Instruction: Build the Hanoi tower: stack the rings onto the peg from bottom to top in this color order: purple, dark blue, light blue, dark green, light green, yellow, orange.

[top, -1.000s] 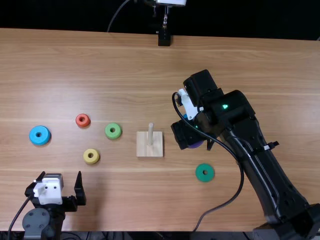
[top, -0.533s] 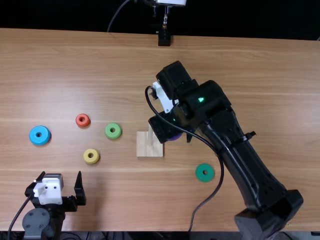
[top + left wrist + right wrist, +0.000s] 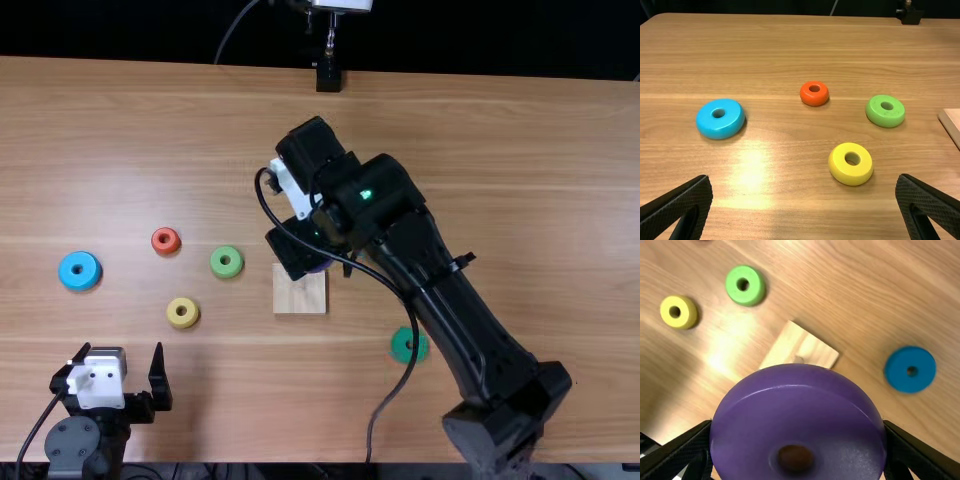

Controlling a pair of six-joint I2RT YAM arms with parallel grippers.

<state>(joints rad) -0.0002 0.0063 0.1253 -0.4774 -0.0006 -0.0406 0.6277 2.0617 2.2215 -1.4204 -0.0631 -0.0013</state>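
Note:
Over the peg base (image 3: 300, 292), my right gripper (image 3: 318, 262) holds the purple ring (image 3: 320, 267). In the right wrist view the purple ring (image 3: 797, 415) is clamped between both fingers of the right gripper (image 3: 797, 447), above the table; the peg tip (image 3: 798, 360) peeks out just past its edge. My left gripper (image 3: 120, 378) stands open at the near left; its fingers are wide apart in the left wrist view (image 3: 805, 200). Light blue (image 3: 80, 271), orange-red (image 3: 166, 241), light green (image 3: 226, 262) and yellow (image 3: 183, 312) rings lie left of the base. The dark blue ring (image 3: 910, 369) lies on the table.
The dark green ring (image 3: 405, 345) lies right of the base, partly under the right arm and its cable. A black stand (image 3: 328, 75) is at the table's far edge. The right arm spans the table's right half.
The right gripper has moved left with the purple ring, from beside the base to above it. The left arm and the rings on the table have kept still.

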